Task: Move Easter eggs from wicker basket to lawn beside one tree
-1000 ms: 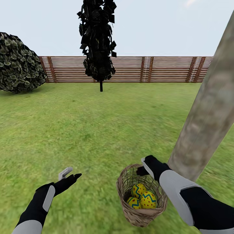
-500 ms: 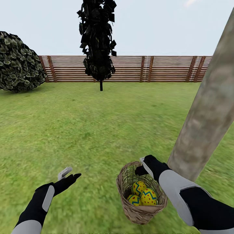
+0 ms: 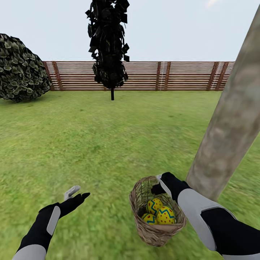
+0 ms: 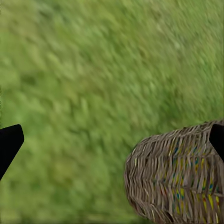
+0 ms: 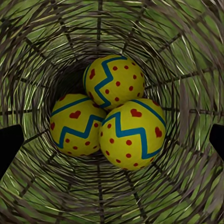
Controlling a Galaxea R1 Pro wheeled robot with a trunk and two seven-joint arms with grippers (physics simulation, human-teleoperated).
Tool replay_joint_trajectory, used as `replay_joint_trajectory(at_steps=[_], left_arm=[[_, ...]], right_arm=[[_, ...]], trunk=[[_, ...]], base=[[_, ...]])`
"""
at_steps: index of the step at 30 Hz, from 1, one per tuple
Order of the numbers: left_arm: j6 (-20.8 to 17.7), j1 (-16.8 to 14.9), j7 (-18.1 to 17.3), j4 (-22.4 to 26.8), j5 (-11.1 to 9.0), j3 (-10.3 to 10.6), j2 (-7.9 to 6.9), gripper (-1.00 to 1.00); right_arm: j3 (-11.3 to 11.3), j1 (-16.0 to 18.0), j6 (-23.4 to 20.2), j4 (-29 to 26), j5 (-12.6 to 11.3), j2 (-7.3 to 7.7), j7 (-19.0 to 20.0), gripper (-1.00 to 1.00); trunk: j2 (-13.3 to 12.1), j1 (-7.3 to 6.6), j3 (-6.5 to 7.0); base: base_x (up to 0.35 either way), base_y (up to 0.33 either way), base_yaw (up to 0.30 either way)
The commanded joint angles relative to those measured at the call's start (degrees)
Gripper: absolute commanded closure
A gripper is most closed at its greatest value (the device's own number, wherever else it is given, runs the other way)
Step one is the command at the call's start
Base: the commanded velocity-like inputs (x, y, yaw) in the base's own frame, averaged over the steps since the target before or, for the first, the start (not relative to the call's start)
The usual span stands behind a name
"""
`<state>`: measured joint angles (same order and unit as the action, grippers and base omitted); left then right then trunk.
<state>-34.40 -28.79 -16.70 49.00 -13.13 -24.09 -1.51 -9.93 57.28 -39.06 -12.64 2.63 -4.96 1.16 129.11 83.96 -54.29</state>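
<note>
Head view: against the picture of a second ago, whole scene slid slightly, so likely a small camera shift rather than anything handled. Finds the wicker basket [image 3: 155, 234] a touch higher in frame, closer under the right gripper [image 3: 159, 184], which hangs at the far rim with its fingers spread and nothing between them. Counts all three Easter eggs [image 3: 165, 215] inside the basket, bunched together, none lifted out. Places the basket on the lawn [image 3: 108, 144], just beside the foot of the pale mottled tree [image 3: 227, 133]. Shows the left gripper [image 3: 76, 193] apart from the basket, above bare grass, fingers likewise parted and empty, same pose as before. Beyond: slatted fence [image 3: 180, 76], thin dark tree [image 3: 108, 43], round shrub [image 3: 21, 68].

Left wrist view: blurred grass and the basket's woven side [image 4: 177, 177] off to one edge; yellow and blue flecks through the weave, probably the eggs, though too soft to be sure. One dark fingertip [image 4: 9, 142] at each border, well apart.

Right wrist view: looks straight down into the basket [image 5: 46, 46], eggs touching one another at the bottom, the nearest one [image 5: 130, 133] central between the fingertips [image 5: 9, 147] that sit wide at either border.

Meaning for the task: no egg out yet; only alignment gained. Judged ready for a descent onto the top egg, with the release spot by the trunk already close at hand.
</note>
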Motion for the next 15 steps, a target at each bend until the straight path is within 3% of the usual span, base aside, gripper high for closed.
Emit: replay_joint_trajectory(at_steps=[1, 7, 15], left_arm=[[-0.46, -0.04, -0.16, 0.04, -0.23, -0.16, 0.02, -1.00], [-0.49, -0.04, -0.21, 0.04, -0.23, -0.17, 0.02, -1.00], [-0.49, -0.05, -0.15, -0.04, -0.23, -0.25, -0.01, -1.00]], right_arm=[[-0.19, 0.02, -0.31, -0.10, 0.27, -0.04, 0.20, -1.00], [-0.17, 0.02, -0.31, -0.11, 0.27, -0.20, 0.25, -1.00], [-0.17, 0.02, -0.31, -0.11, 0.27, -0.48, 0.25, -1.00]], trunk=[[0.44, 0.22, -0.24], [2.85, 1.53, -1.31], [6.05, 3.29, -2.51]], base=[[0.000, 0.000, 0.000], [0.000, 0.000, -0.021], [0.000, 0.000, -0.249]])
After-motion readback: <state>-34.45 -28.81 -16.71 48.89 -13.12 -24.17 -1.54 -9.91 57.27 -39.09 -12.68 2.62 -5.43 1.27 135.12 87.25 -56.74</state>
